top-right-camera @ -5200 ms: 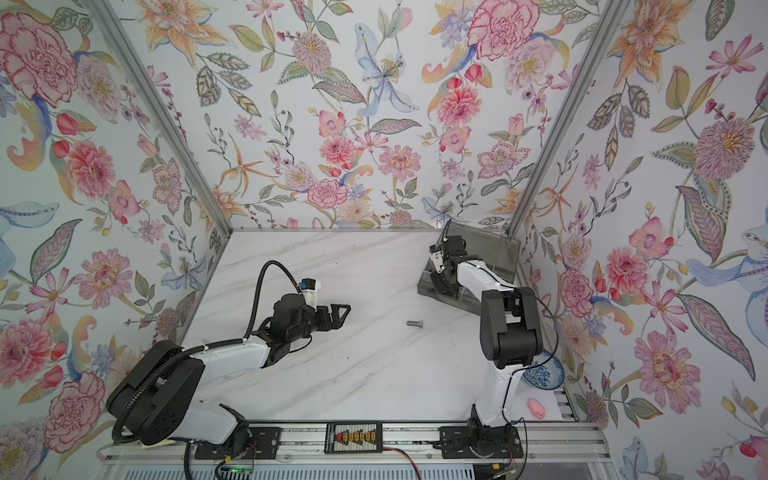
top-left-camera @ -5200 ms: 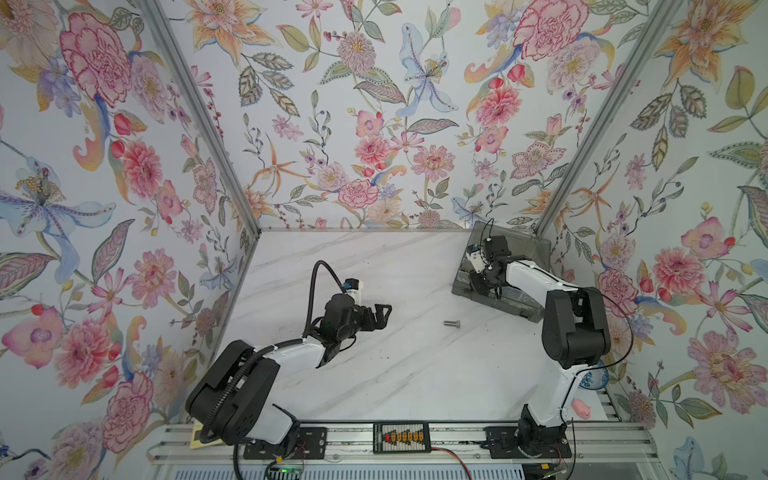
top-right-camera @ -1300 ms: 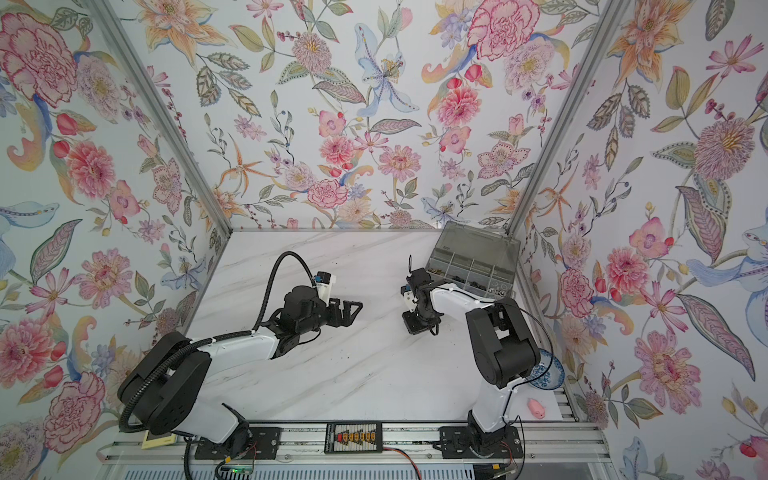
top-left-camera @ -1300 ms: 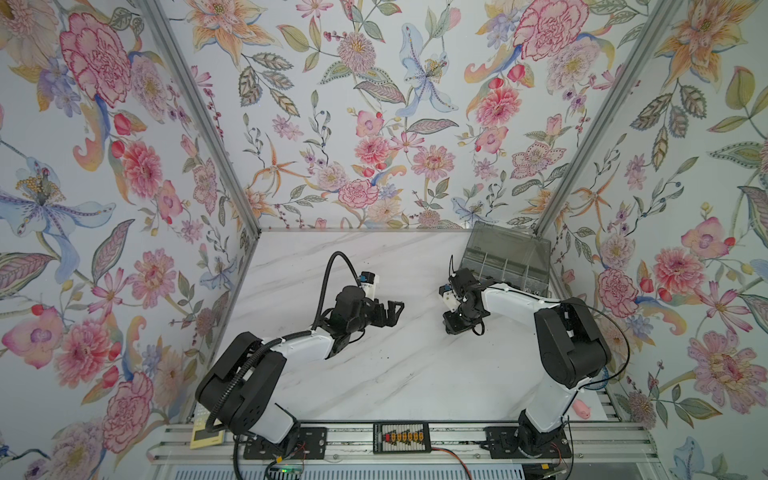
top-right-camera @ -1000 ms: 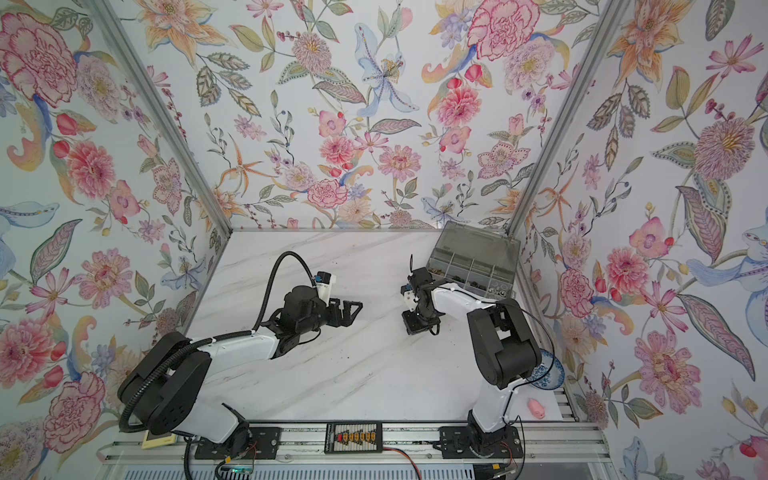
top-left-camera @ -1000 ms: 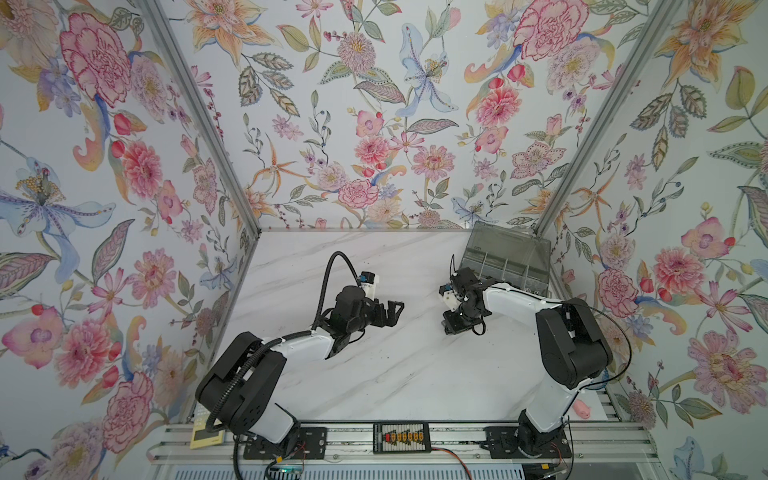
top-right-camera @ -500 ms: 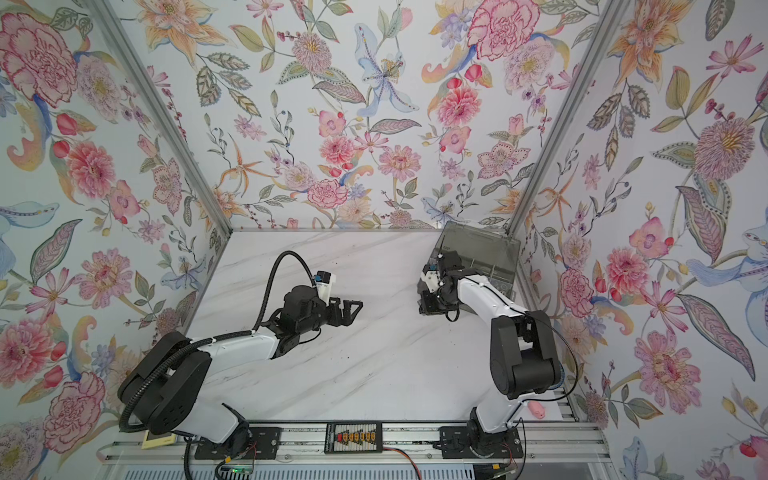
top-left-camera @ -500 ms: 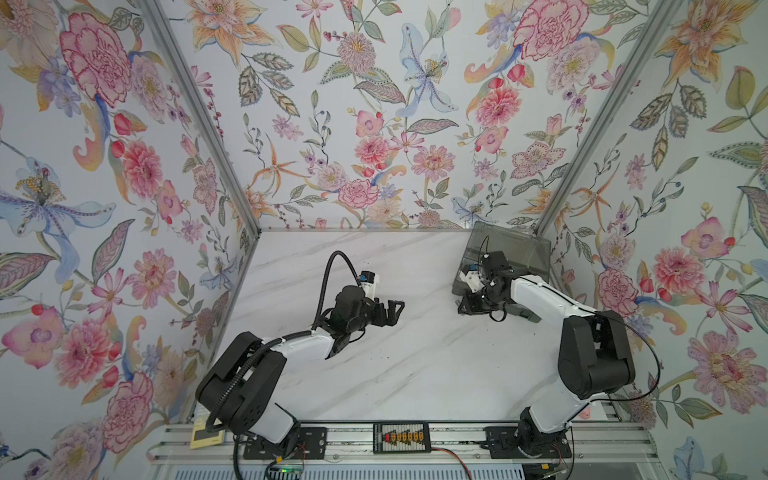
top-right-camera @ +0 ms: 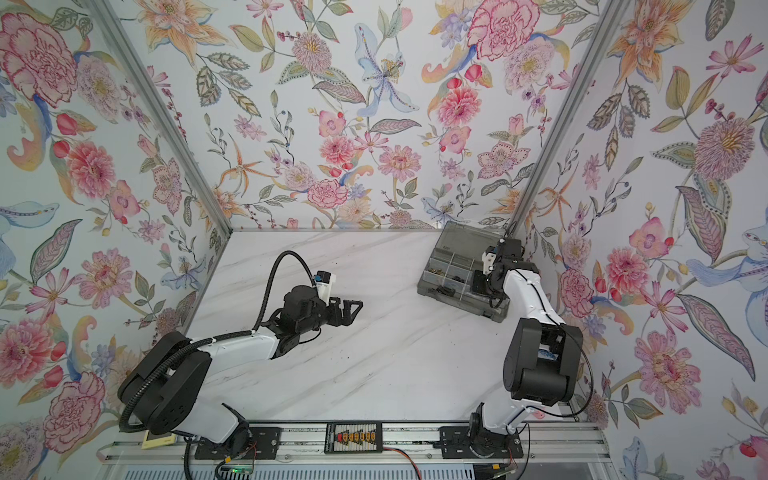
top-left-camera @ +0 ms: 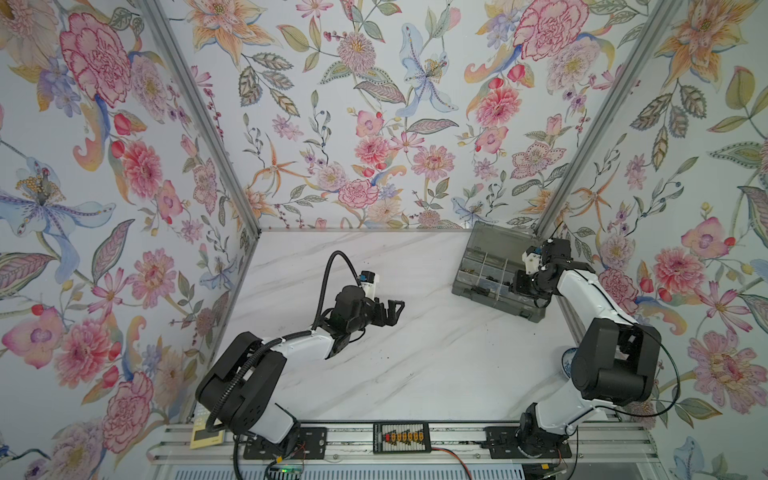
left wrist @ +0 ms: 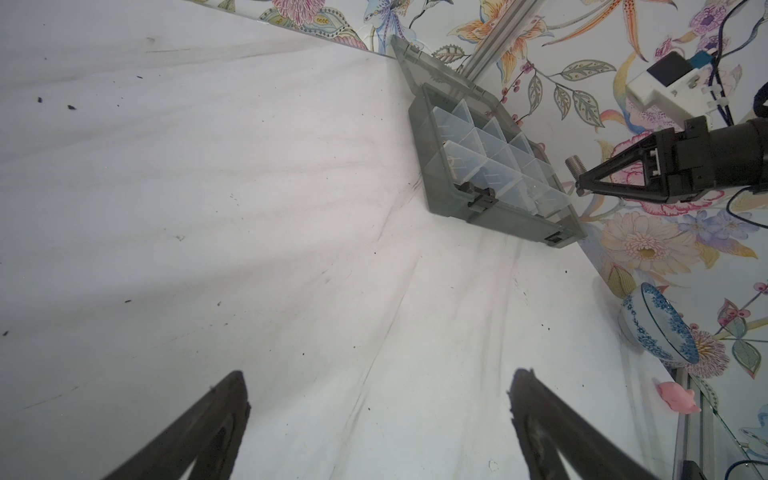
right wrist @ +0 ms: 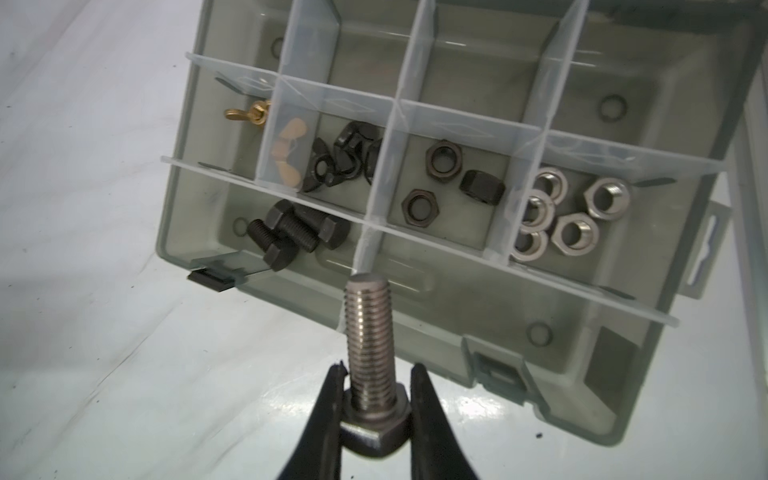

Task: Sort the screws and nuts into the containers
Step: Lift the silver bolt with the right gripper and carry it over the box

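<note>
The right gripper [right wrist: 376,411] holds the silver bolt [right wrist: 370,332] by its hex head, the jaws closed narrow on the two sides of the head. The threaded shaft rises toward the wrist camera's side, so the long axis of the bolt stands at a steep angle to the line of the fingers. In the right wrist view the tip of the shaft lies over the near wall of the box, at the clear divider [right wrist: 365,245] just beside the compartment with the black bolts [right wrist: 291,232]. The black nuts [right wrist: 444,158] and silver nuts [right wrist: 575,235] lie in compartments further along.

In both top views the box [top-left-camera: 494,305] stands at the far right of the tabletop [top-left-camera: 415,365], and only the right arm is at it. The left gripper [top-left-camera: 388,309], open wide and empty, hovers well apart near the middle.

I judge that the bolt must go over the empty front compartment on the right, away from the black bolts, before release.
</note>
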### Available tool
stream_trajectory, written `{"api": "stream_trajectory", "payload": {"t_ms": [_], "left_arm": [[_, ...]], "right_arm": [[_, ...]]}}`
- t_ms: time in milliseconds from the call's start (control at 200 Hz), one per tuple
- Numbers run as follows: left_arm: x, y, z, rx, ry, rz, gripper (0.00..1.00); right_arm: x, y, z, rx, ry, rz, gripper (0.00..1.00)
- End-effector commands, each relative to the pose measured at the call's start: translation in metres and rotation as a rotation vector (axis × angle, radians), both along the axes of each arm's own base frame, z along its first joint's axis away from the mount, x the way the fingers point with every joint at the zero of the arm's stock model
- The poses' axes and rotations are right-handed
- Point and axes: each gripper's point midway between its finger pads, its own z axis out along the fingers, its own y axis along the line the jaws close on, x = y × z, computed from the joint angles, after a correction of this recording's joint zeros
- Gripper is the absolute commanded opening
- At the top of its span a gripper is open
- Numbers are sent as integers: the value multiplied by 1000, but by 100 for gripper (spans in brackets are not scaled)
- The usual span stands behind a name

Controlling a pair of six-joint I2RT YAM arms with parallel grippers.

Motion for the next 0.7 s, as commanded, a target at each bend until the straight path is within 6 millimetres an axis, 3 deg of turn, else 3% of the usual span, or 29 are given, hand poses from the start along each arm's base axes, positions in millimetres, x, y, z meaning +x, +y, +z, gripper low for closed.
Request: {"api": "stream_trajectory", "payload": {"t_ms": [0, 696], "left_arm": [[-4, -5, -4, -8, 4, -23, 99], [-5, -3, -6, -3, 10, -17, 99]], "right_arm": [[0, -4, -12, -6, 39, -12, 1], [16, -12, -50, -21, 115, -41, 3]]}}
